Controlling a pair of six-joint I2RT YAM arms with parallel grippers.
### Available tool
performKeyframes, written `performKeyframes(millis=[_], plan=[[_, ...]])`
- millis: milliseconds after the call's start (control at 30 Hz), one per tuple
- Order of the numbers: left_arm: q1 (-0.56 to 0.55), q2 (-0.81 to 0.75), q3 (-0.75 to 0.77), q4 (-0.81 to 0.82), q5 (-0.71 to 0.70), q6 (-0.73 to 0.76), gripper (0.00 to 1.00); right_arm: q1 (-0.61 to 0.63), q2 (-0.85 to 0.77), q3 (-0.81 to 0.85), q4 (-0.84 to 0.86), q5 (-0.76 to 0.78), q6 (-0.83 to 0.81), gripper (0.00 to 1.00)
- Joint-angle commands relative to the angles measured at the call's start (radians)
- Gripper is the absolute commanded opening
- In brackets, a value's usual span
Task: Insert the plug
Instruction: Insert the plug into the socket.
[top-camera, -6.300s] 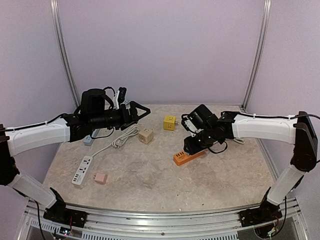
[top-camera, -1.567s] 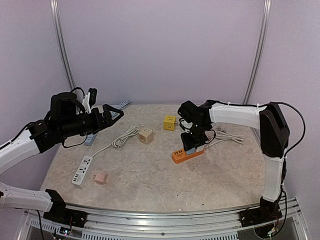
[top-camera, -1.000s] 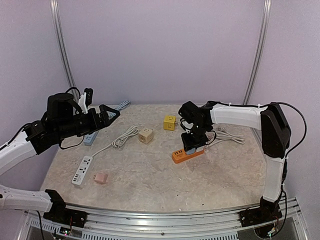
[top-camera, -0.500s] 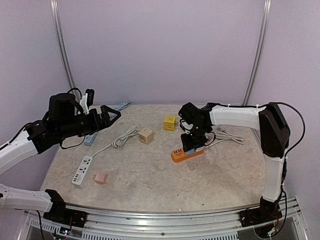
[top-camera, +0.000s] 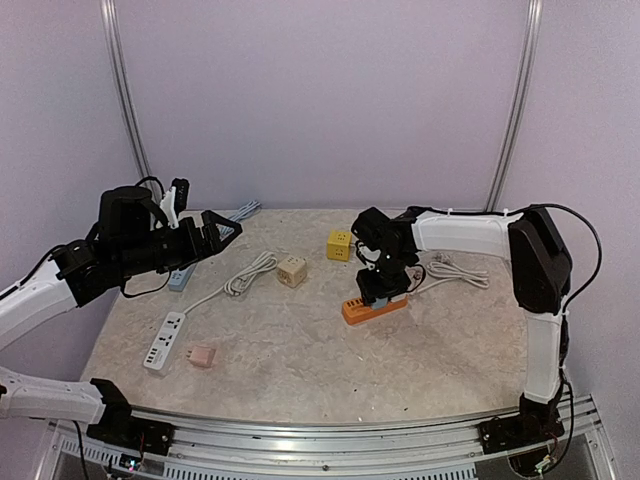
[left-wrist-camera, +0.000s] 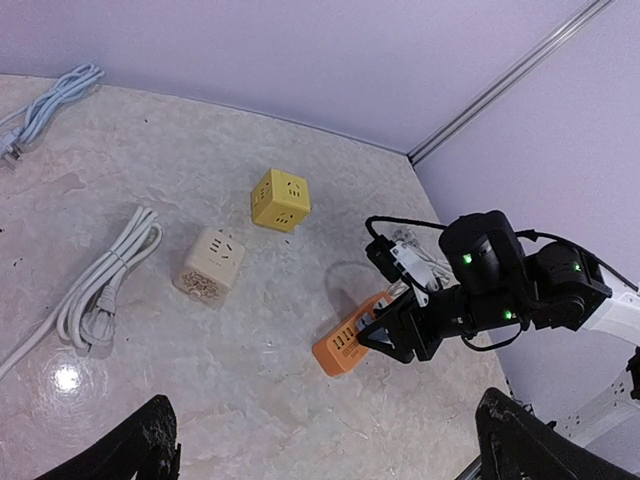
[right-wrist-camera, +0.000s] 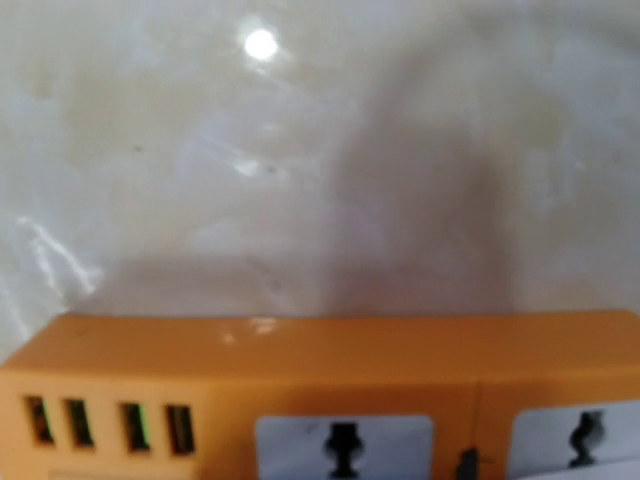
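The orange power strip lies right of the table's middle, also in the left wrist view. My right gripper points down onto its right half, with a grey-blue plug between the fingers on top of the strip. A white cord trails off to the right. The right wrist view shows only the strip's face with an empty socket close up; its fingers are hidden. My left gripper hovers open high over the table's left side, holding nothing.
A yellow socket cube and a beige one stand behind the strip. A coiled white cable, a white power strip, a pink adapter and a blue strip lie on the left.
The right gripper and the orange strip under it have shifted slightly left. The left arm, which pulled back to the left earlier, has stayed almost still over the last second.
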Motion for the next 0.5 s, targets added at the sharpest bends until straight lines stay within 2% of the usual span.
performKeyframes(millis=[0, 167, 467], plan=[[0.007, 0.002, -0.014, 0.008, 0.011, -0.005, 0.99, -0.002, 0.042, 0.035, -0.04, 0.029, -0.004, 0.58], [0.007, 0.004, -0.015, 0.01, 0.013, -0.005, 0.99, -0.002, 0.029, 0.08, -0.064, 0.05, -0.005, 0.61], [0.007, -0.002, -0.018, 0.011, 0.004, 0.0, 0.99, 0.0, 0.017, 0.162, -0.115, 0.076, -0.008, 0.61]])
